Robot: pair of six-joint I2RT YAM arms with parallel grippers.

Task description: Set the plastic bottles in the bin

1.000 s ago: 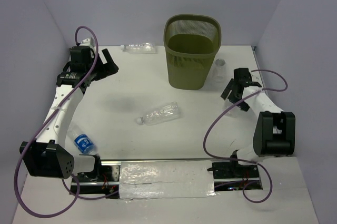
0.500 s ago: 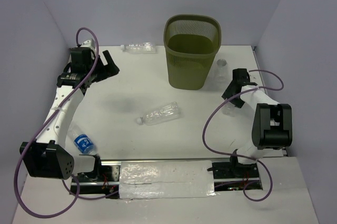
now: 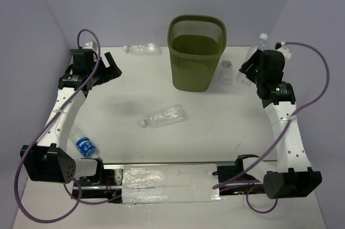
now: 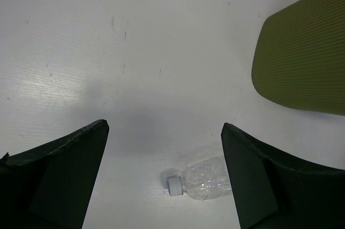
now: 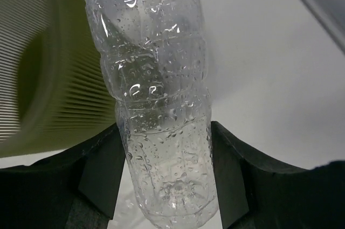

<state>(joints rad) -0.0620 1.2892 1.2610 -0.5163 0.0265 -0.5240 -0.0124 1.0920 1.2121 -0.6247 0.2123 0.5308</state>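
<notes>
It looked like a robot lab. A white table [image 3: 215,132] sat inside plain pale walls [image 3: 135,8]. A left arm [image 3: 62,116] and a right arm [image 3: 288,132] were bolted at its near edge, with purple cables [image 3: 88,29] looping around and shiny tape [image 3: 172,183] along the front.

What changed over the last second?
The right gripper rose from low beside the bin, up and farther back, and is now shut on a clear bottle held upright. The left gripper, open, the centre bottle and the bin have not moved.
</notes>
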